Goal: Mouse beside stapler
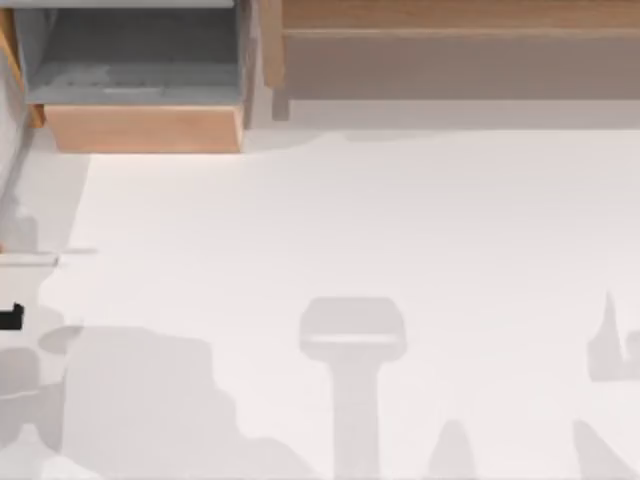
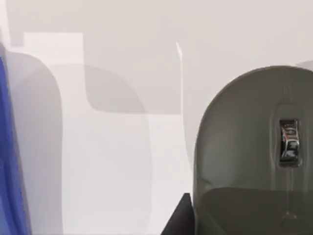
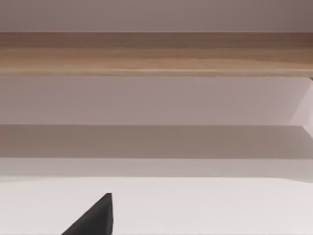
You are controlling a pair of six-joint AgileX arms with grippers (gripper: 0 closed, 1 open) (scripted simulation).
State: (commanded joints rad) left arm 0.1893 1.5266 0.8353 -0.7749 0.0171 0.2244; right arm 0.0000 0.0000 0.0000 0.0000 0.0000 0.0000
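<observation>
Grey mouse point(image 2: 254, 156) is held in the left gripper above the white table point(image 1: 400, 220), close beneath the left wrist camera, scroll wheel up | blue object point(image 2: 10, 161) at that view's edge | open drawer point(image 1: 140, 90) at top view's far left | gripper opening: cannot tell

Mouse point(image 2: 244, 161) is dark olive-grey with a shiny silver wheel point(image 2: 289, 140); table point(image 1: 400, 230) is plain white, drawer point(image 1: 140, 128) has a light wood front and grey inside.
</observation>
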